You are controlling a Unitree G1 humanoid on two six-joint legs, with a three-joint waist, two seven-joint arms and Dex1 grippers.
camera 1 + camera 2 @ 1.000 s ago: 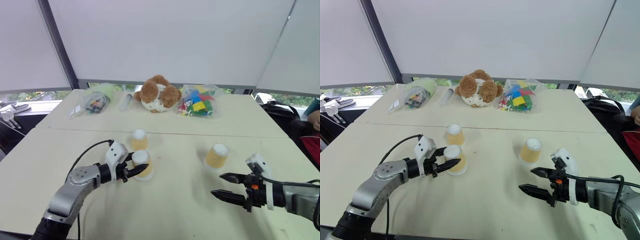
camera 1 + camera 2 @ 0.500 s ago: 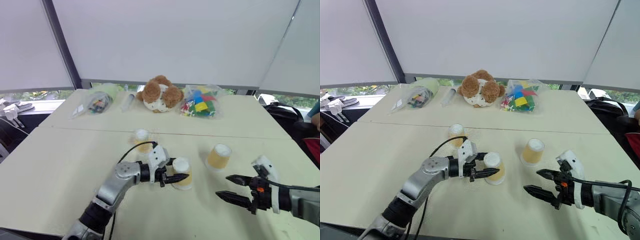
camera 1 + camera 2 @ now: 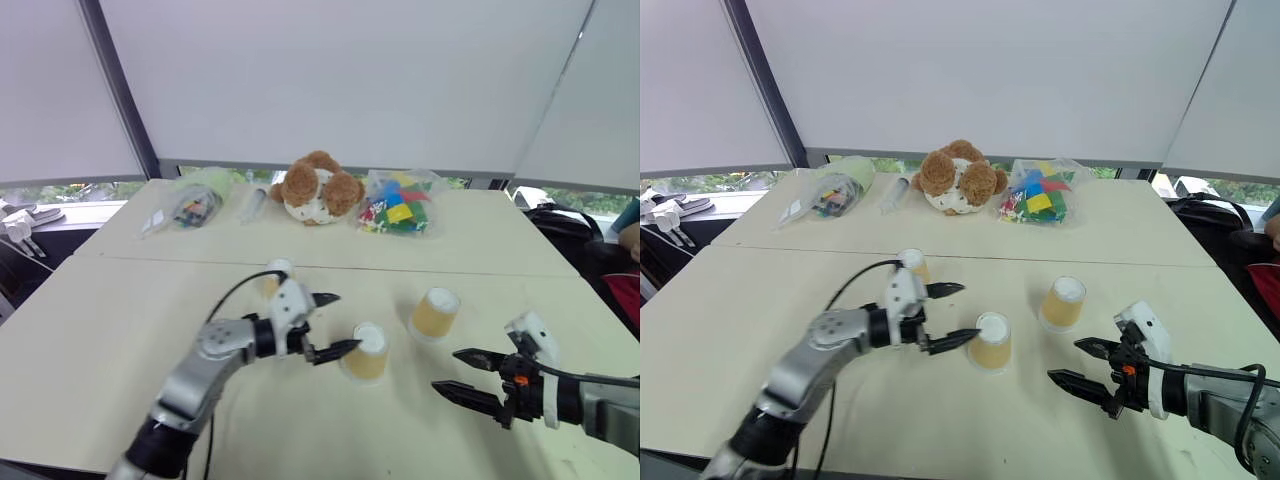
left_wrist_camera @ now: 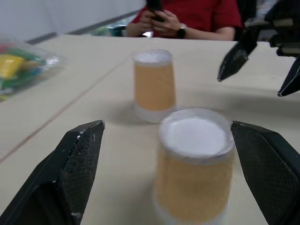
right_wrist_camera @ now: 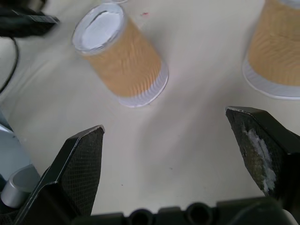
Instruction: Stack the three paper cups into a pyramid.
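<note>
Tan-orange paper cup (image 3: 990, 341) stands upside down on the surface (image 3: 760, 300), just past the released left hand (image 3: 945, 315). A second cup (image 3: 1063, 303) stands beyond the spread-fingered right hand (image 3: 1080, 364); the third (image 3: 913, 264) sits behind the left hand.

pale table (image 3: 120, 300), three upturned paper cups (image 3: 991, 341), teddy bear (image 3: 315, 188), bagged blocks (image 3: 398, 212), clear bags (image 3: 190, 208)

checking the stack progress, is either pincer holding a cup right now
No. The left pincer stands open beside the middle cup, and the right pincer is open with nothing in it.
</note>
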